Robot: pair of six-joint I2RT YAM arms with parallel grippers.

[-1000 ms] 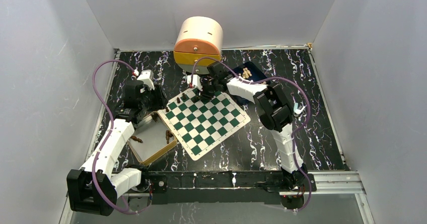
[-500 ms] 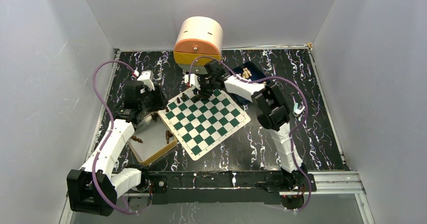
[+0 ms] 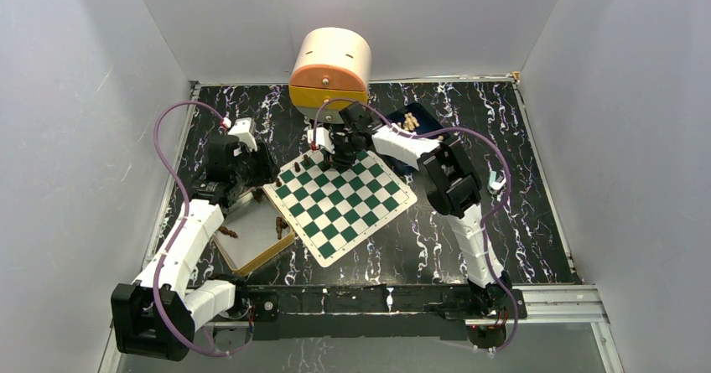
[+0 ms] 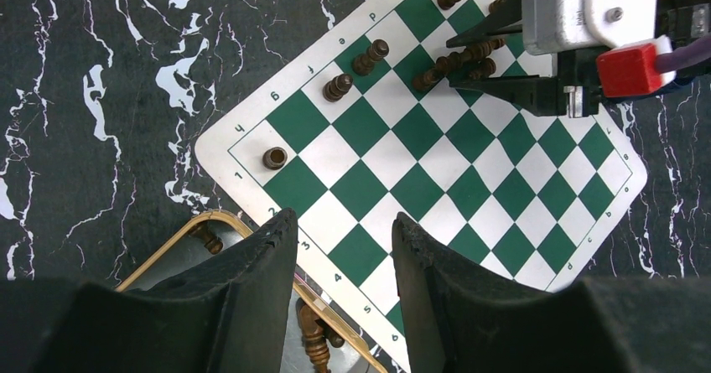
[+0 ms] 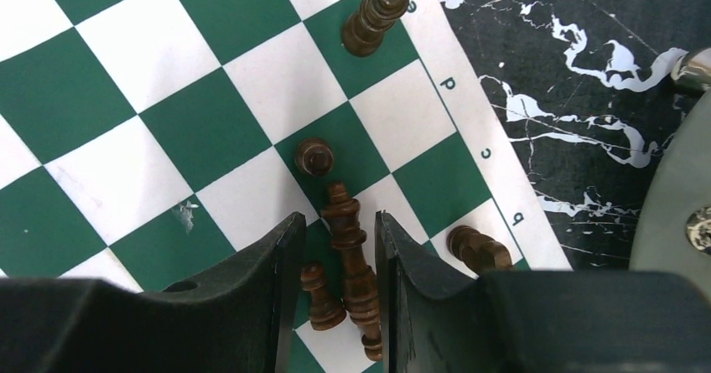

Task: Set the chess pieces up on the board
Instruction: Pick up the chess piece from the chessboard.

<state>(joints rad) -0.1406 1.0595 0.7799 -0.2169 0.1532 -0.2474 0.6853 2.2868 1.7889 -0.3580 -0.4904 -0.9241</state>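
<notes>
The green-and-white board [image 3: 344, 205] lies mid-table, turned at an angle. Several dark brown chess pieces stand along its far-left edge [image 4: 338, 86]. My right gripper [image 5: 337, 220] is low over the board's far corner [image 3: 331, 149], open. Its fingers straddle a tall dark piece [image 5: 350, 251] that leans against the right finger, and a small pawn [image 5: 323, 299] stands beside it. A knight-like piece [image 5: 478, 249] stands just outside the right finger. My left gripper [image 4: 344, 218] is open and empty, hovering over the board's near-left edge and the tray [image 3: 254, 168].
A tan-rimmed tray [image 3: 251, 237] left of the board holds a few dark pieces [image 4: 314, 344]. A blue tray with pale pieces [image 3: 411, 121] sits at back right. An orange-and-cream domed container [image 3: 329, 67] stands behind the board. Grey walls enclose the table.
My right gripper has moved slightly lower over the board's far corner. The left arm has not moved.
</notes>
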